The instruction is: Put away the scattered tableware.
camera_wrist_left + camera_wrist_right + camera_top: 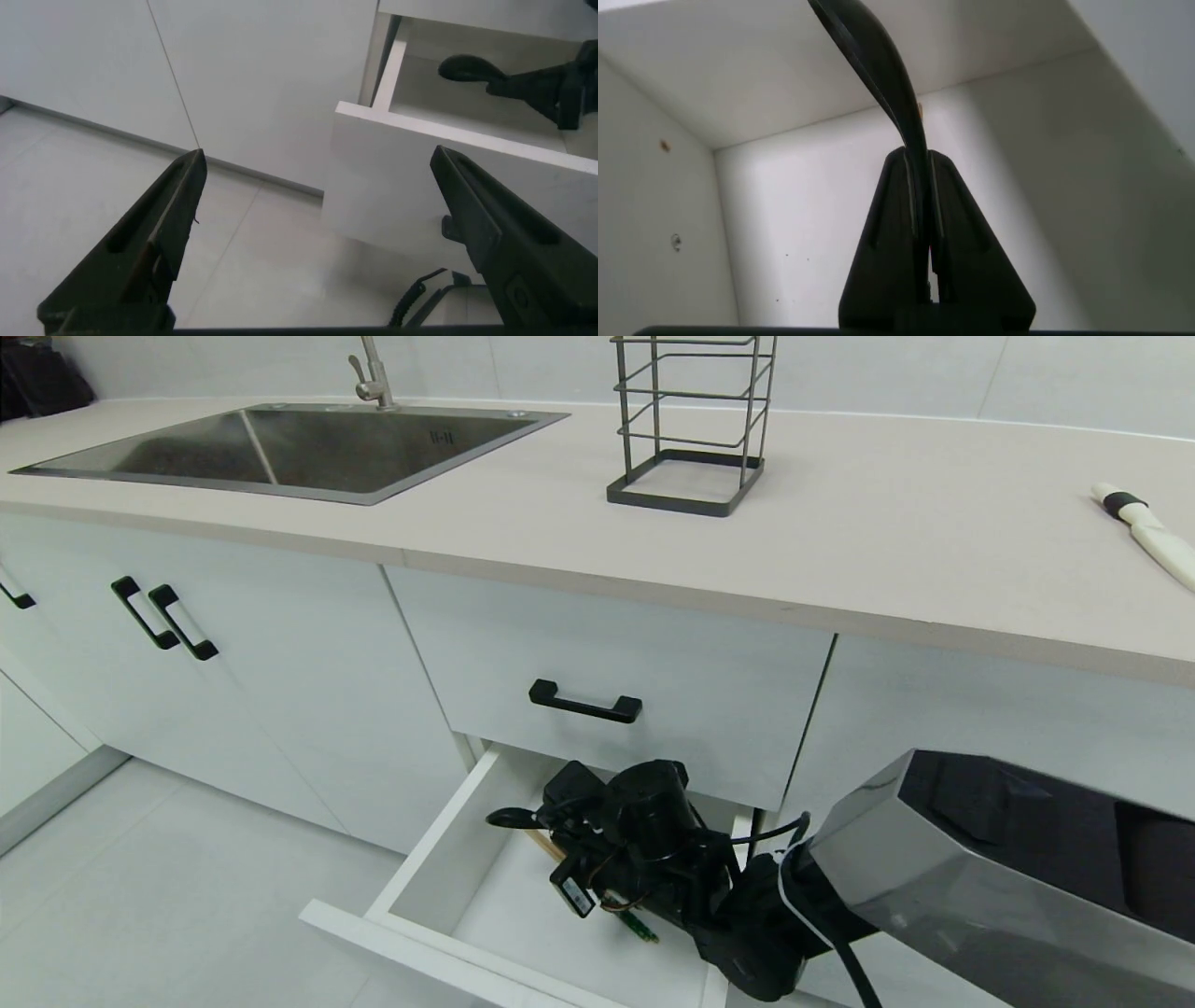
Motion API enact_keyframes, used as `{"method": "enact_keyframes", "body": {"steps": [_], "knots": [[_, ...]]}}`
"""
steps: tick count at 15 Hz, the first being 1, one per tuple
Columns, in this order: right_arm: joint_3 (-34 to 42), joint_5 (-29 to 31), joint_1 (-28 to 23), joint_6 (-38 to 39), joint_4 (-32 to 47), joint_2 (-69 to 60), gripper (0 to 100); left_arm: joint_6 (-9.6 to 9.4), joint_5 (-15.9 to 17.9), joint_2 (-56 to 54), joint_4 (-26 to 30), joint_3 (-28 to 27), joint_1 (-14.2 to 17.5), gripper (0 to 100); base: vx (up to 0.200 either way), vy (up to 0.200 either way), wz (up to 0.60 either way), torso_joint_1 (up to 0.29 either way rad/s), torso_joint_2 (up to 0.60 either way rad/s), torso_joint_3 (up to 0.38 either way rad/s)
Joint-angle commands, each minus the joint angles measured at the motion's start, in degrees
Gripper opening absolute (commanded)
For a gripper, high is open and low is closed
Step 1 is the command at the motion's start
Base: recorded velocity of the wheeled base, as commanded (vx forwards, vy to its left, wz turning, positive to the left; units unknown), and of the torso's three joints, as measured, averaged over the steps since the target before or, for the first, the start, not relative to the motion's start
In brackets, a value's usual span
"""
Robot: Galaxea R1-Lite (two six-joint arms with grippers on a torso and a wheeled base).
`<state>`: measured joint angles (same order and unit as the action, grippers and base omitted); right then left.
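A black spoon (509, 819) (868, 65) (467, 67) is clamped by its handle in my right gripper (560, 831) (917, 187) (551, 84), which sits inside the open lower drawer (429, 840) (420, 131), just above its white floor (785, 233). The spoon's bowl points toward the drawer's left wall. Under the gripper lies a wooden stick-like utensil (546, 845) with a green end (639, 926). A cream-handled knife (1148, 532) lies on the countertop at the far right. My left gripper (318, 163) hangs open and empty over the floor, in front of the drawer's left corner.
On the countertop, a dark wire rack (691, 429) stands at the back and a steel sink (289, 448) is sunk in on the left. A closed drawer with a black handle (585, 703) sits directly above the open one. Cabinet doors (168, 616) are to the left.
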<state>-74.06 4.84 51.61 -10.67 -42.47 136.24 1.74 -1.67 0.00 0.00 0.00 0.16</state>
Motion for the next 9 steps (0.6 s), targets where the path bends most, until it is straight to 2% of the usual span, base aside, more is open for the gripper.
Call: {"method": "enact_keyframes", "body": {"steps": [1, 9], "knots": [[-2.58, -0.09, -0.02, 0.12, 1.95, 2.89, 0, 0.01, 0.00, 0.00, 0.00, 0.00, 0.02, 100, 0.000, 0.000, 0.00, 0.000, 0.00, 0.000], [-6.36, -0.09, -0.02, 0.91, 4.50, 6.93, 0, 0.01, 0.00, 0.00, 0.00, 0.00, 0.02, 100, 0.000, 0.000, 0.00, 0.000, 0.00, 0.000]]}}
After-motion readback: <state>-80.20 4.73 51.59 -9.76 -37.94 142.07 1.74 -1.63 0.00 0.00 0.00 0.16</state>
